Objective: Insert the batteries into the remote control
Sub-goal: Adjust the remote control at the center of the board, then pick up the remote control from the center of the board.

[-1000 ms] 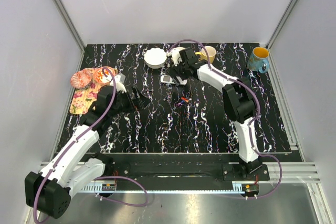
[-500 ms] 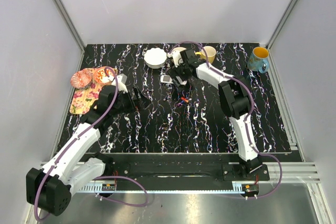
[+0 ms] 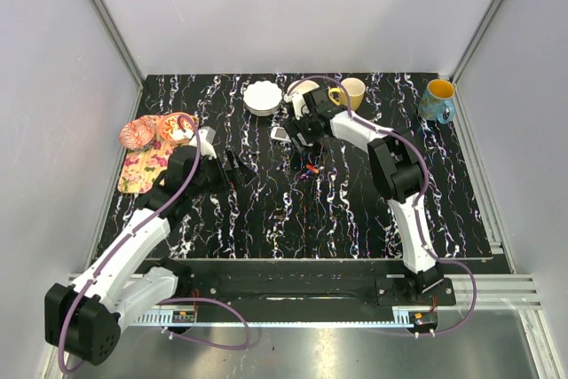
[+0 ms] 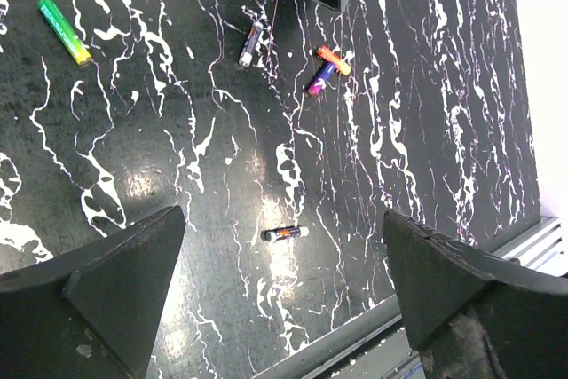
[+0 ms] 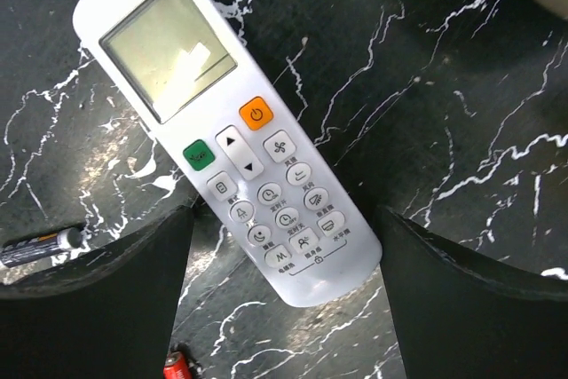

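The remote control (image 5: 229,135) lies face-up between the spread right hand (image 5: 286,219).

Six batteries (image 4: 251,44) are counted in the left wrist view (one of them green, the rest dark, orange or purple). One remote control (image 5: 235,139) is seen. Two mugs are counted: a yellow mug (image 3: 352,92) and a blue mug (image 3: 437,100). Two bowls are noted: a white bowl (image 3: 263,98) and a cream bowl (image 3: 300,87). One patterned tray (image 3: 133,177) is found, with two pink round items (image 3: 136,134) at its far end.
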Tool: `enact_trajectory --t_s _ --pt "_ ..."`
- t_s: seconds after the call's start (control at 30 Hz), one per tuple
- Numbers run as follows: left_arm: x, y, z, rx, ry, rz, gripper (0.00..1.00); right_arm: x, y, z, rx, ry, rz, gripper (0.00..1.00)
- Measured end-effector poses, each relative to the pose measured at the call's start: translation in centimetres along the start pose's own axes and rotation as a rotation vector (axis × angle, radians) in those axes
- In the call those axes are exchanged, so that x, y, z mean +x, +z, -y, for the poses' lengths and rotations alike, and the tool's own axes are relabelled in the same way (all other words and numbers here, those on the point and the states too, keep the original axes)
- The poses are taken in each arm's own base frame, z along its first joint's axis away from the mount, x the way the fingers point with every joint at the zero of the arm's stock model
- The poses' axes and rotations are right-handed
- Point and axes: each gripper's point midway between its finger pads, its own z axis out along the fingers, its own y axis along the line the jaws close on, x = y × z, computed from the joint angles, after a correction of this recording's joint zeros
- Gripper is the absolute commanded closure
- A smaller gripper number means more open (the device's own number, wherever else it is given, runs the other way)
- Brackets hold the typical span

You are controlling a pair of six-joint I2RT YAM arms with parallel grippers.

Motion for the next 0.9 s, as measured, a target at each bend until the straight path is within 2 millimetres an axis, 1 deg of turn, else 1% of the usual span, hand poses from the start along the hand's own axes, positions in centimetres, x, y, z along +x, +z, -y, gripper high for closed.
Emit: enact_trajectory --t_s 0.23,0.37,0.4,0.47,0.5,0.53,0.57,0.6,0.67,0.77,0.9 --pt "0.0 -0.1 0.1 0.004 -0.003 0.003 0.01 0.5 -0.3 -1.2 0.045 0.072 -0.020 0.23" --pt "-0.2 -0.3 0.3 0.011 -0.007 0.012 0.01 1.2 -0.9 -2.0 0.057 0.117 -0.025 0.29" --pt "-0.2 -0.3 0.3 0.013 -0.007 0.014 0.01 1.4 -1.1 -2.2 0.061 0.124 -0.028 0.33" --pt "-0.3 -0.4 0.4 0.016 -0.007 0.019 0.01 1.9 -1.4 -2.8 0.062 0.132 -0.036 0.36" --pt "-0.3 -0.4 0.4 0.017 -0.007 0.020 0.01 2.1 -1.6 -3.1 0.061 0.135 -0.040 0.40" --pt "-0.4 -0.5 0.5 0.018 -0.009 0.022 0.01 2.2 -1.7 -3.5 0.060 0.137 -0.043 0.39" --pt "-0.4 -0.5 0.5 0.018 -0.010 0.022 0.01 2.4 -1.8 -3.7 0.063 0.136 -0.046 0.35" --pt "-0.3 -0.5 0.5 0.018 -0.012 0.022 0.01 2.5 -1.9 -4.0 0.066 0.136 -0.048 0.25" --pt "-0.3 -0.5 0.4 0.017 -0.014 0.020 0.01 2.6 -2.0 -4.8 0.062 0.136 -0.052 0.20" --pt "0.0 -0.4 0.3 0.015 -0.020 0.016 0.01 2.6 -2.0 -5.6 0.065 0.125 -0.057 0.18" --pt "0.1 -0.3 0.2 0.013 -0.023 0.013 0.01 2.7 -2.3 -5.7 0.073 0.108 -0.077 0.20"
